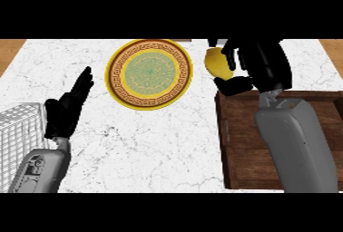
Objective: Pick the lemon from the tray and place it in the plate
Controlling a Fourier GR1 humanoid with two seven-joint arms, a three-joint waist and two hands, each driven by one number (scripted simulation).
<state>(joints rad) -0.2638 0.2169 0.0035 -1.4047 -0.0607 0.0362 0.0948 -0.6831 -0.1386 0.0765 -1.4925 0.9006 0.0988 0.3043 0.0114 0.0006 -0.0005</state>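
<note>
A yellow lemon (pixel 216 62) is held in my right hand (pixel 258 63), whose black fingers and thumb curl round it. The hand and lemon hang beyond the far edge of the dark wooden tray (pixel 241 136), just right of the plate. The plate (pixel 149 73) is round with a yellow rim, a brown patterned band and a green middle; it lies on the white marble counter with nothing on it. My left hand (pixel 67 106) rests open at the left, fingers straight and pointing up, well apart from the plate.
A white wire basket (pixel 19 136) stands at the left edge beside my left forearm. My right forearm (pixel 298 145) covers much of the tray. Wooden strips show at the counter's far corners.
</note>
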